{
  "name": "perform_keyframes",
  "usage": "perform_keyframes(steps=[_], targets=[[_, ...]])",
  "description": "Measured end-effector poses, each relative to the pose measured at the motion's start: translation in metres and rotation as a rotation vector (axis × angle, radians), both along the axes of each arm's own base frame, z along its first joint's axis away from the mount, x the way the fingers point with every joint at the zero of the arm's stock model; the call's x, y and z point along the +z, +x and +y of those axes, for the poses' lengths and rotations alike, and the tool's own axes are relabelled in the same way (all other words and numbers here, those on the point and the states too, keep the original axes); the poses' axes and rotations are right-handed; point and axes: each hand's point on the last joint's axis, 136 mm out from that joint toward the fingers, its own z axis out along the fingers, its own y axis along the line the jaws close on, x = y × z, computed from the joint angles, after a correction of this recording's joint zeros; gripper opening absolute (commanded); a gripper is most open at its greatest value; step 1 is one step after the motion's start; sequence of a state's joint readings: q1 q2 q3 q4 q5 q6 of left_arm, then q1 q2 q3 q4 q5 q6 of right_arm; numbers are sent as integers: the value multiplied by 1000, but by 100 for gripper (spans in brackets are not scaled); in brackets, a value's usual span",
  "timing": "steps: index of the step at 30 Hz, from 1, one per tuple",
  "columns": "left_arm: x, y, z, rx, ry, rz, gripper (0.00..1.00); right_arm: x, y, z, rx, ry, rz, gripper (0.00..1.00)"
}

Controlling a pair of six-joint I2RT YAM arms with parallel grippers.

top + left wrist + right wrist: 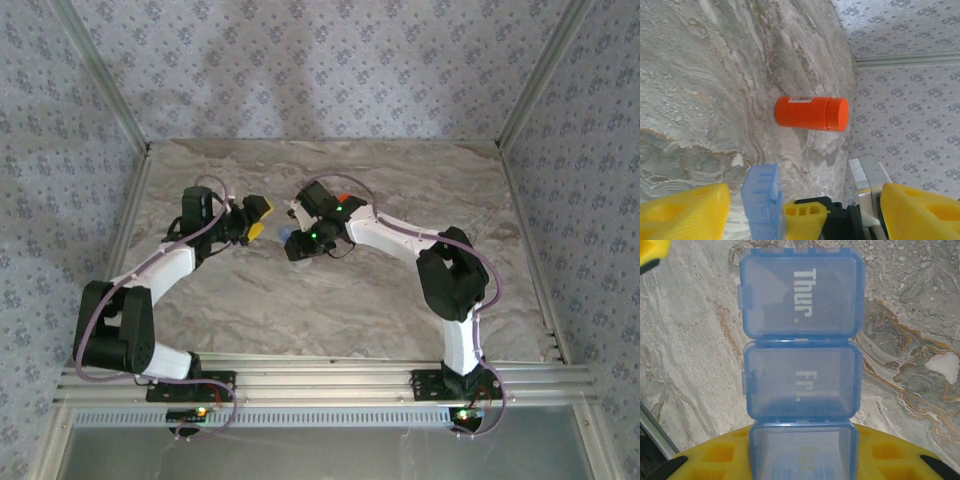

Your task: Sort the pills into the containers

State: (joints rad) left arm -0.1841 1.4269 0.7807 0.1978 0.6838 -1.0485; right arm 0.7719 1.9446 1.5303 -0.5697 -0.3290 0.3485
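Top external view, upper middle: the marbled counter [300, 320] carries both arms reaching inward, so the left arm [150, 280] and right arm [400, 235] nearly meet at its centre, with patterned walls [320, 60] on three sides. By the look of it the sorting has hardly begun: no loose pill shows anywhere on the stone, and nothing can be made out inside either container. The right end effector [297, 243] is clamped on one end of the blue pill organiser [802, 385], whose "Thur." and "Fri." lids look shut in the right wrist view, while a third compartment sits between the yellow fingers with its label too blurred to read. The left end effector [255, 222] stands just beside it with jaws apart, and in the left wrist view the organiser's free end lies in the lower middle of the frame between those jaws, near one finger but not gripped. The orange bottle [811, 113] sits at the centre of that view, well beyond the organiser towards the back wall. It seems upright, cap on. Left to do, I judge, are opening a lid, uncapping the bottle and moving every pill. Crowding is the main obstacle, since the end effectors sit almost touching and the right arm's wrist lies close in front of the bottle.
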Motion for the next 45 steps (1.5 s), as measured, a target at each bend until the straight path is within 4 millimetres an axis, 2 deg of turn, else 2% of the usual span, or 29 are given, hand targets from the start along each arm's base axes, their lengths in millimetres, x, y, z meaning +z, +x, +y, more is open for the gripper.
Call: perform_keyframes(steps=[14, 30, 45], targets=[[6, -3, -15, -27, -29, -5, 81, 6, 7, 7, -31, 37, -11, 33], [-16, -5, -30, -59, -21, 52, 82, 8, 11, 10, -54, 56, -10, 33], [-10, 4, -29, -42, -8, 38, 83, 10, 15, 11, -65, 64, -13, 33]])
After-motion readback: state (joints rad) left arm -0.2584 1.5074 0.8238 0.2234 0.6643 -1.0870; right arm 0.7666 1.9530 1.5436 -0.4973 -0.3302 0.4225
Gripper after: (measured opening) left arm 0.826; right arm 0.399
